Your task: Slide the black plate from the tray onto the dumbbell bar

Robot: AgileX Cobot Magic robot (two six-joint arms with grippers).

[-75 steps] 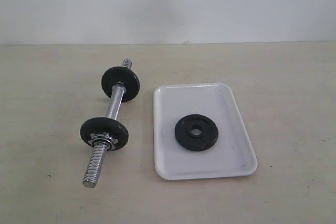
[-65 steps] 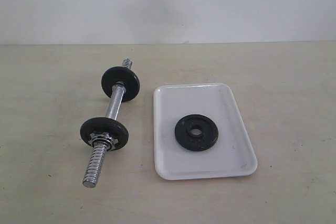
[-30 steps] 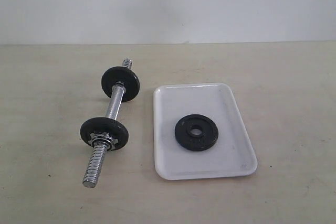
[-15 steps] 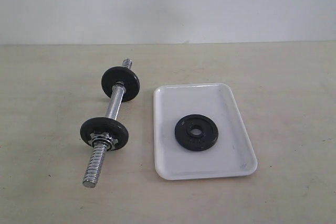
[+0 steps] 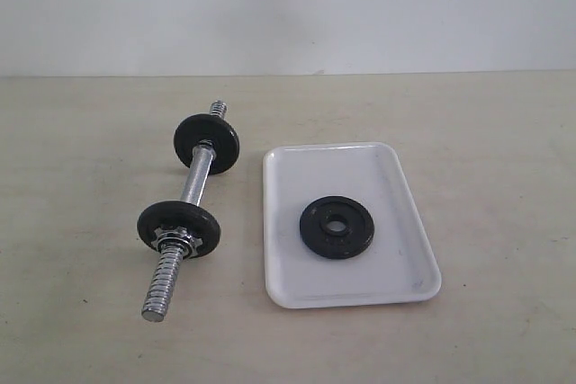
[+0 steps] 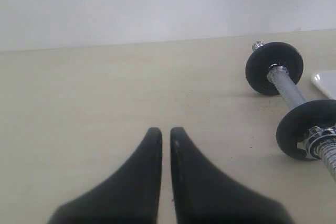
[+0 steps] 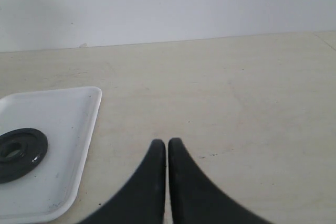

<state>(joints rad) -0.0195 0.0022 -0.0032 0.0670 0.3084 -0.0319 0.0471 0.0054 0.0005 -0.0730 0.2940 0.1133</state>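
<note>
Your plate (image 5: pixel 337 227) lies flat in the tray (image 5: pixel 297 168), hole up, at about the tray's middle and touching none of its rim. The tray sits on the table (image 5: pixel 81 132) just right of the bar (image 5: pixel 195 182), with a gap of table between them. The bar lies on the table at a slant, its far end leaning right toward the wall (image 5: pixel 288 6). It carries two black discs standing on edge. The far disc (image 5: pixel 207 143) is close to the far threaded tip, and the near disc (image 5: pixel 178 228) has the nut (image 5: pixel 173 241) tight against its near face. A long stretch of thread (image 5: pixel 160 285) sticks out past the nut toward the camera. Your left gripper (image 6: pixel 166 132) has its fingers pressed together with only a thin slit between them, pinching nothing. It points out across the table, and its camera sees the bar and both discs off to one side, well apart from the fingertips. Your right gripper (image 7: pixel 167 144) is likewise pressed together and empty. It points across the table beside the tray, with the plate well apart from it.
</note>
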